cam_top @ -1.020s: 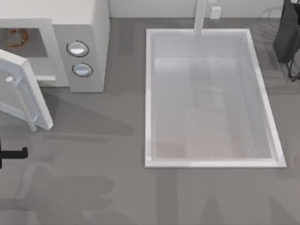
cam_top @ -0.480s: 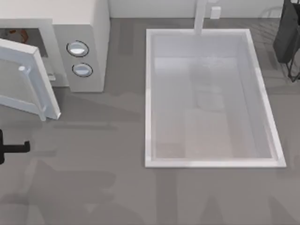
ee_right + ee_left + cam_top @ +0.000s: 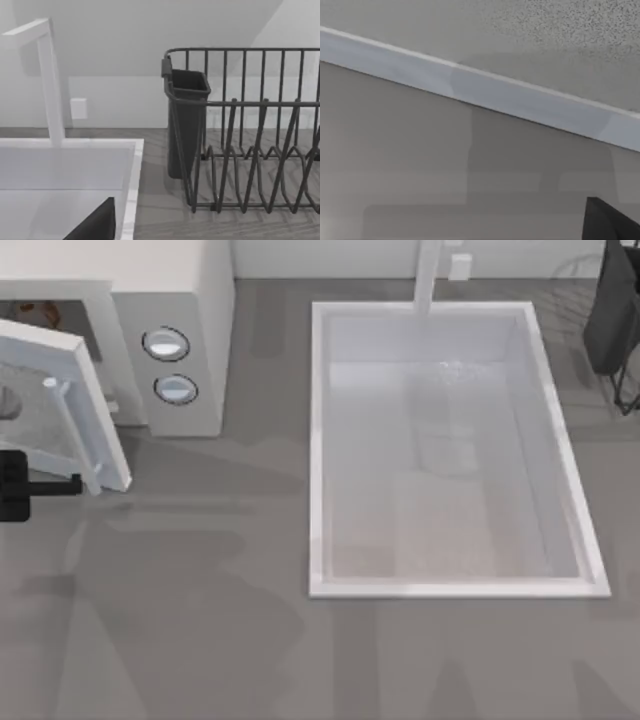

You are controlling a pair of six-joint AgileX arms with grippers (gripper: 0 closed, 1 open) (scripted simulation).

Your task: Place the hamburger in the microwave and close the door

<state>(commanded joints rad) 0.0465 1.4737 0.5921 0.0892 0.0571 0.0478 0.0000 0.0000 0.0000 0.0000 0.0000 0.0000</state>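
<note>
The white microwave (image 3: 175,300) stands at the table's back left, with two round knobs (image 3: 165,344) on its grey panel. Its door (image 3: 88,390) hangs partly open, swung out to the left, and the bar handle (image 3: 62,420) faces the front. A sliver of the orange-brown hamburger (image 3: 38,312) shows inside the cavity, behind the door's top edge. My left gripper (image 3: 58,485) is at the left edge, right at the door's lower front edge. The left wrist view looks close onto the door's white frame (image 3: 485,92) and speckled window (image 3: 570,25). My right arm (image 3: 612,310) is out of the top view.
A large white sink basin (image 3: 318,440) with a faucet (image 3: 428,275) takes up the middle and right of the table. A dark wire dish rack (image 3: 250,130) with a cup holder (image 3: 187,120) stands beside the sink at the back right. Bare grey counter lies along the front.
The door has swung from wide open toward the microwave. My left gripper has moved from the front left up to the door's lower edge. The right arm has not moved.
</note>
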